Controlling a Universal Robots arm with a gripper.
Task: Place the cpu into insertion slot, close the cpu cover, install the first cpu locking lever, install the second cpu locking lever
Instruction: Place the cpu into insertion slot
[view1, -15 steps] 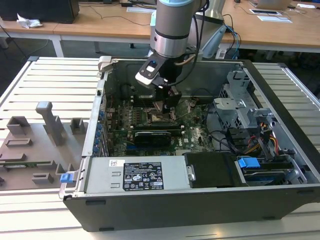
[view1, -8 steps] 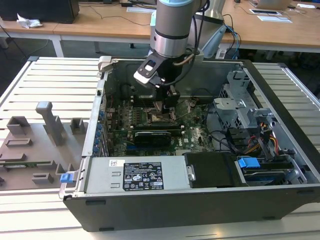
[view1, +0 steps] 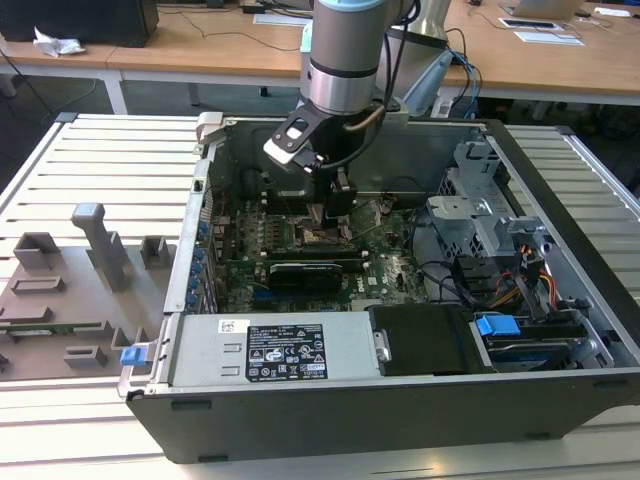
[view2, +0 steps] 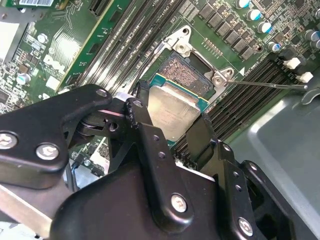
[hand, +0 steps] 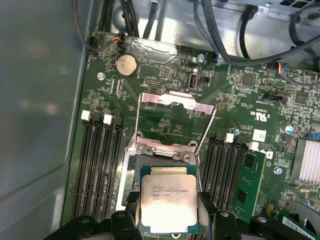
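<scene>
Slatted white table (view1: 100, 150), office desks (view1: 200, 50) behind, open computer case (view1: 400, 410) on top: chip placement in hand.
Gripper (hand: 167, 220) clamped on chip (hand: 167, 200) by two edges, just over socket (view2: 187, 75), seemingly not seated; cover (hand: 172, 98) swung open. Seating calls for squaring chip to socket, then a flat drop.

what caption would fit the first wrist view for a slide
Gripper holding the cpu over the insertion slot, with the cpu cover standing open.

Open computer case (view1: 350, 425) on slatted table (view1: 100, 160)
</scene>
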